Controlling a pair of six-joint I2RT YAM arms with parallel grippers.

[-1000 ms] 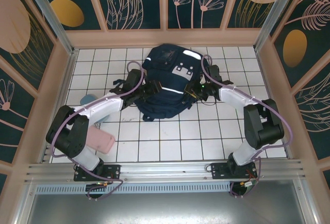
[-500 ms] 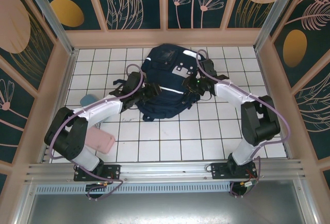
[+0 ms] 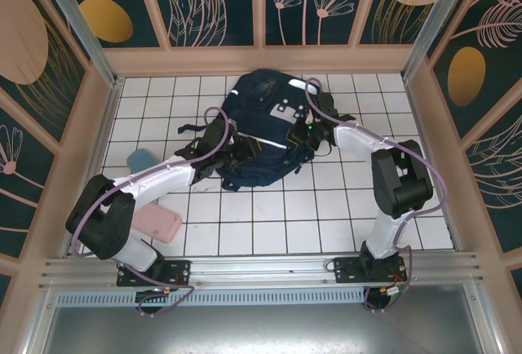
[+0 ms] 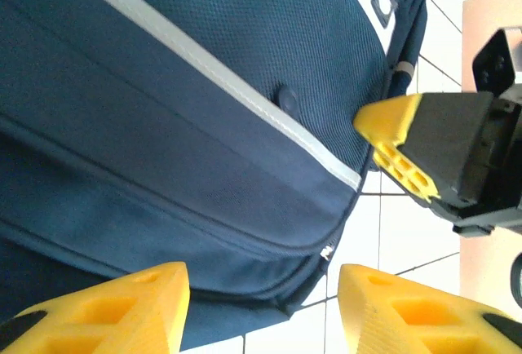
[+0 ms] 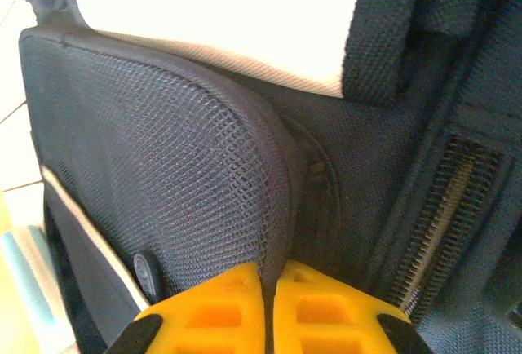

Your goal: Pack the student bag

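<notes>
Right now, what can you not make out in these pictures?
- Inside of the student bag: top view, its own fabric covers it.
- Right gripper: right wrist view, the shut fingers hide whether they pinch cloth.
- Light blue object: top view, too small to name, partly behind the left arm.

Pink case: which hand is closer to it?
Left. The left hand is at the bag's left side, just beyond the case; the right hand is across the bag.
</notes>
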